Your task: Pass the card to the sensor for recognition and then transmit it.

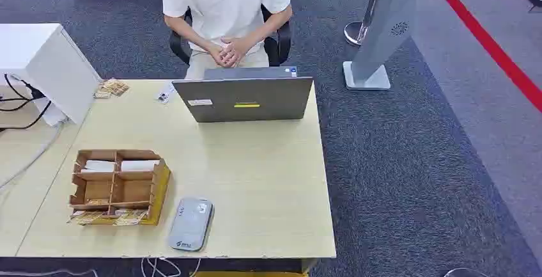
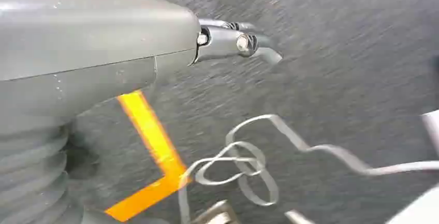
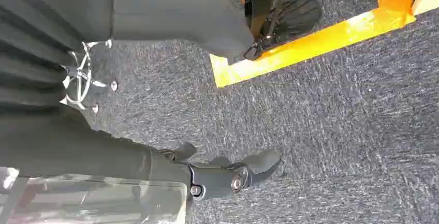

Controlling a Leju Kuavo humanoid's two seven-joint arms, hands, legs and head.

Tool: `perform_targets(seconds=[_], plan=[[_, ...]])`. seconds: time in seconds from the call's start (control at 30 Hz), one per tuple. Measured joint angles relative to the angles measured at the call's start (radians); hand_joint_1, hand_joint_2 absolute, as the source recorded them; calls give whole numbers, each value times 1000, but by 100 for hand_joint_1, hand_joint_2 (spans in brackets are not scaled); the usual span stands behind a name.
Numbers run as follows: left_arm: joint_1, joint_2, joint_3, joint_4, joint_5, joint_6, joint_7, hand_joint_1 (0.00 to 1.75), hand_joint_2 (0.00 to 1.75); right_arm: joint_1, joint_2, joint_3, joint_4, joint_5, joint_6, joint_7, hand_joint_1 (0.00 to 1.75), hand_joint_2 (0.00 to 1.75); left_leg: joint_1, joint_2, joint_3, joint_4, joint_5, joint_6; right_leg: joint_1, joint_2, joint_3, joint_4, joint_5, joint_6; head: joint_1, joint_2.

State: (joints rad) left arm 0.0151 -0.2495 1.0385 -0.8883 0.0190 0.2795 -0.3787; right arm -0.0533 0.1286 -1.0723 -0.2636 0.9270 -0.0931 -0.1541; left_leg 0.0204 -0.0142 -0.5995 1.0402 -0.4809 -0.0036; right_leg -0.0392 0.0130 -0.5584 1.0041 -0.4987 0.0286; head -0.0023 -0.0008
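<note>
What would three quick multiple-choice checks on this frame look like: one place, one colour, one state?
1. Where does the grey sensor pad lie on the table?
A. near edge, beside the wooden card organizer
B. behind the laptop
C. on the white cabinet

2. What colour is the strip on the back of the laptop lid?
A. red
B. yellow
C. blue

3. What is the seated person's hands' state?
A. typing
B. holding a card
C. clasped together in the lap

Answers: 1 A, the pad sits by the organizer at the near edge. 2 B, a yellow strip crosses the lid. 3 C, the hands are folded behind the laptop.
</note>
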Motion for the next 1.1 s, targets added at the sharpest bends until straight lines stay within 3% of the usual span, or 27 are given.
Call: perform_targets(seconds=[0.6,0.87,1.1], plan=[[128,-49,-248,-572,197,214,-163,0,175,-9,18,-49,8,53,-12,17,0,0,0,0,0,0,0,0,0,0,0,0,0,0,0,0],[133,-61,-364,-848,152,298,-230,0,175,-11,26,-52,12,87,-14,25,0,0,0,0,1,0,0,0,0,0,0,0,0,0,0,0],[129,-61,-455,-1056,37,348,-271,0,175,-16,33,-57,19,116,-14,33,0,0,0,0,1,0,0,0,0,0,0,0,0,0,0,0]])
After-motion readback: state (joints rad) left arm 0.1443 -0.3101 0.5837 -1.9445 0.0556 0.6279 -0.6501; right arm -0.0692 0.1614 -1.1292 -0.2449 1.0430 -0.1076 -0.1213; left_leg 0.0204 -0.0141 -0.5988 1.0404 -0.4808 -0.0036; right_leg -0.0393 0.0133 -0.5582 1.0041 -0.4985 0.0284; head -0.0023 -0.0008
